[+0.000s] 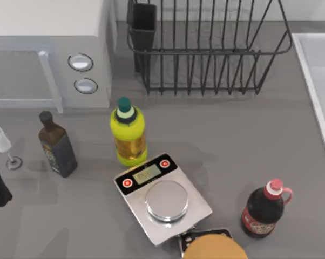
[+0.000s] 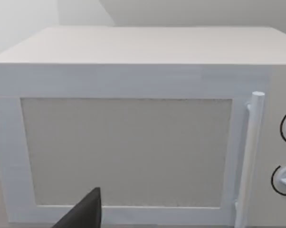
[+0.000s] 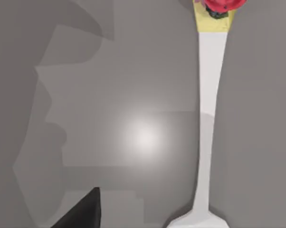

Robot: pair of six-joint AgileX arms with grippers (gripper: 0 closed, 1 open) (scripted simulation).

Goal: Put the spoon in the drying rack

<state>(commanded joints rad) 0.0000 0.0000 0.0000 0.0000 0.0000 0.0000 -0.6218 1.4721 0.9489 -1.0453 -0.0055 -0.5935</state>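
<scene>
The spoon (image 3: 207,118) lies flat on the grey counter (image 3: 133,71) beneath the right hand (image 3: 83,211), long and white, one end against something yellow and red. The drying rack (image 1: 205,54) stands at the counter's far edge, utensil cup (image 1: 143,24) at its left corner, beside the microwave (image 1: 49,48). The left hand (image 2: 86,213) faces the microwave door; wide or narrow, I cannot tell for either.
</scene>
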